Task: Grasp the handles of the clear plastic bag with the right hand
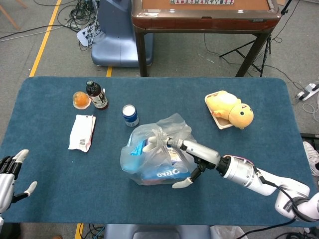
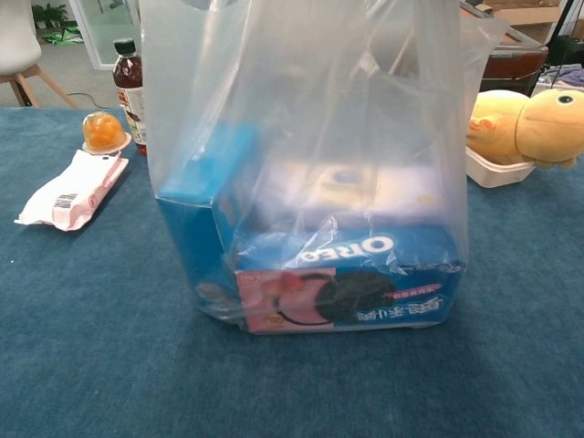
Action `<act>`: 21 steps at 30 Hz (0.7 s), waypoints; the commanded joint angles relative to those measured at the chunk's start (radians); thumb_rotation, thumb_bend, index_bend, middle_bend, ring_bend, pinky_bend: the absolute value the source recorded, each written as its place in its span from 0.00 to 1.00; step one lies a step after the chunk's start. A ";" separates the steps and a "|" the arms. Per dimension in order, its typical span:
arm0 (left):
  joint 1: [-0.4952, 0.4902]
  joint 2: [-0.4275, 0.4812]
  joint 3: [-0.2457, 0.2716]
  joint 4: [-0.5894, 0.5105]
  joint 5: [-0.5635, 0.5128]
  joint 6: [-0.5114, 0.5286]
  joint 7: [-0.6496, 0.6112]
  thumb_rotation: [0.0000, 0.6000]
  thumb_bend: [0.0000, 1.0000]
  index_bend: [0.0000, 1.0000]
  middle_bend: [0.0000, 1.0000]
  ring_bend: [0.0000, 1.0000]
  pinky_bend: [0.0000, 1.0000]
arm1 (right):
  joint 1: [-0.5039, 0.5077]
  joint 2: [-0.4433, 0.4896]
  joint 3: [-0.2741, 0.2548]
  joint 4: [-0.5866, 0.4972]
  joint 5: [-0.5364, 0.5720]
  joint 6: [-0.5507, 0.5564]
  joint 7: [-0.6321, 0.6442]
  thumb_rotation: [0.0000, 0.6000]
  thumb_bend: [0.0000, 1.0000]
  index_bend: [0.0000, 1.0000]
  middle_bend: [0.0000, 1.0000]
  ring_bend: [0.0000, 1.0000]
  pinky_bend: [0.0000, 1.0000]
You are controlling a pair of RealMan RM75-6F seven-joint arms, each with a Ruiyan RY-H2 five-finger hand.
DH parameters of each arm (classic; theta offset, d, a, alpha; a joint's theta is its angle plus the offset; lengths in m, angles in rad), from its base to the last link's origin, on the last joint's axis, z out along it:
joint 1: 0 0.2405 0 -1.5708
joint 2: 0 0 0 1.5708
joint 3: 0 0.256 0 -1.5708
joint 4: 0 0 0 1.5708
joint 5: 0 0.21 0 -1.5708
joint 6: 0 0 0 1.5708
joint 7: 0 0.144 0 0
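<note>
The clear plastic bag [image 1: 144, 167] stands mid-table, with an Oreo box [image 2: 360, 283] and blue and white boxes inside. Its handles [image 1: 160, 138] are bunched together at the top. My right hand [image 1: 197, 152] reaches in from the right, its fingers hooked into the bunched handles and its thumb sticking out low beside the bag. In the chest view the bag [image 2: 310, 137] fills the frame and hides that hand. My left hand [image 1: 11, 174] hangs open off the table's front left corner, holding nothing.
A blue can [image 1: 130, 115] stands just behind the bag. Further left are a dark bottle [image 1: 96, 94], an orange jelly cup [image 1: 80, 99] and a white packet [image 1: 82, 132]. A yellow duck plush [image 1: 230, 110] lies on a tray at the right.
</note>
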 commanded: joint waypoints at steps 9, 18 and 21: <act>-0.002 0.000 0.000 -0.007 -0.002 -0.006 0.010 1.00 0.22 0.06 0.12 0.13 0.09 | 0.031 -0.085 0.005 0.053 0.044 0.047 0.181 1.00 0.00 0.00 0.16 0.03 0.12; 0.003 0.002 0.002 -0.013 0.001 0.002 0.014 1.00 0.22 0.06 0.12 0.13 0.09 | 0.058 -0.154 0.022 0.090 0.079 0.066 0.328 1.00 0.00 0.00 0.20 0.06 0.12; 0.006 0.004 0.003 -0.014 0.002 0.006 0.013 1.00 0.22 0.06 0.12 0.13 0.09 | 0.077 -0.170 0.024 0.105 0.087 0.061 0.429 1.00 0.00 0.01 0.21 0.08 0.12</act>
